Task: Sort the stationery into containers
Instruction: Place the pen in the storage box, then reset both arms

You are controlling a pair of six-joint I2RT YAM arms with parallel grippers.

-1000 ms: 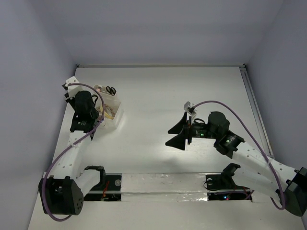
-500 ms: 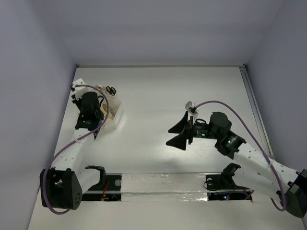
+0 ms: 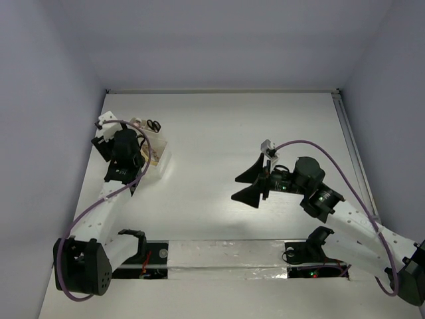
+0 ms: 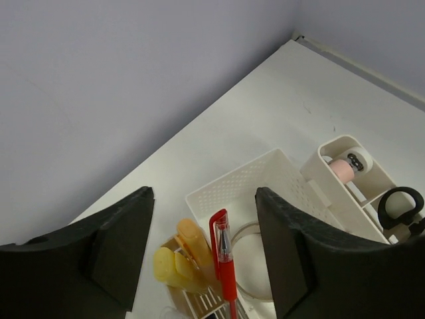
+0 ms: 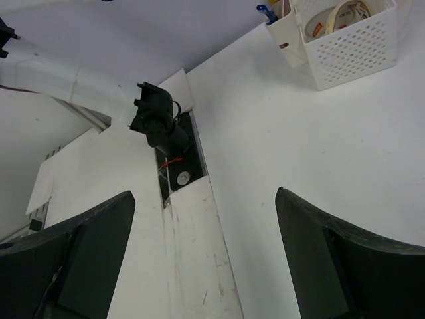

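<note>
In the left wrist view my left gripper (image 4: 204, 198) hangs open over the containers. A red pen (image 4: 226, 269) stands upright between its fingers with a gap on each side. Yellow and orange markers (image 4: 178, 260) stand beside the pen. A clear tape roll (image 4: 251, 266) lies in the perforated white basket (image 4: 265, 178). The narrow white box (image 4: 332, 151) to the right holds a pink roll (image 4: 342, 170) and black-handled scissors (image 4: 399, 205). From above, the containers (image 3: 157, 154) sit at the far left, partly under my left wrist (image 3: 123, 154). My right gripper (image 3: 243, 185) stands open and empty mid-table.
The right wrist view shows the basket (image 5: 358, 41) with beige tape rolls (image 5: 335, 16) at its top right. The left arm's base (image 5: 157, 123) and the taped strip (image 5: 199, 266) along the near edge show there too. Walls close in the left, back and right sides.
My left wrist shifted slightly right over the containers, and its jaws have spread apart. The right arm drifted a little to the right, still open.
</note>
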